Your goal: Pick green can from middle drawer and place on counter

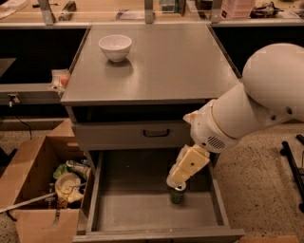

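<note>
The green can (177, 194) stands upright on the floor of the open middle drawer (128, 211), right of centre. My gripper (175, 182) hangs from the white arm on the right and reaches down into the drawer. Its cream tip sits right over the can's silver top and hides part of it. The counter (156, 66) is the grey top of the cabinet, above and behind the gripper.
A white bowl (115, 47) stands on the counter's back left. A closed drawer front with a black handle (156, 133) is above the open drawer. A cardboard box of clutter (45, 190) sits on the floor at the left. A tan shelf (142, 12) runs along the back.
</note>
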Robot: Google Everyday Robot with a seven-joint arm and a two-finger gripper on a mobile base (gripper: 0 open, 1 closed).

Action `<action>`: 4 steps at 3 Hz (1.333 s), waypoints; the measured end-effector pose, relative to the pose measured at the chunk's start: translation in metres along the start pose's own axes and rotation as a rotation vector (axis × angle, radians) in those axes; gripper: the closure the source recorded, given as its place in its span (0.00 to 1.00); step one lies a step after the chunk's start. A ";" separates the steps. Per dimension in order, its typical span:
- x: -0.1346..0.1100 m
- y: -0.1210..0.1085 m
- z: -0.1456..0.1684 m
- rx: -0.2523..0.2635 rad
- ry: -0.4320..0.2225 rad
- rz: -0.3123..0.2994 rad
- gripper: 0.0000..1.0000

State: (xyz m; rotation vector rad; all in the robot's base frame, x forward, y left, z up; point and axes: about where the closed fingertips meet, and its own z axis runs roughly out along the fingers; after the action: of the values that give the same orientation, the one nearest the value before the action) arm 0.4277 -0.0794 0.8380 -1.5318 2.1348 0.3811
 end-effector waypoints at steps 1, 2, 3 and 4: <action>0.019 -0.003 0.019 0.020 0.002 0.000 0.00; 0.076 -0.007 0.075 0.039 0.014 0.000 0.00; 0.141 -0.012 0.130 0.062 0.007 0.017 0.00; 0.199 -0.021 0.189 0.075 -0.010 0.045 0.00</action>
State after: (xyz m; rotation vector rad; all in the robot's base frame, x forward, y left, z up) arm 0.4379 -0.1550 0.5738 -1.4398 2.1540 0.3188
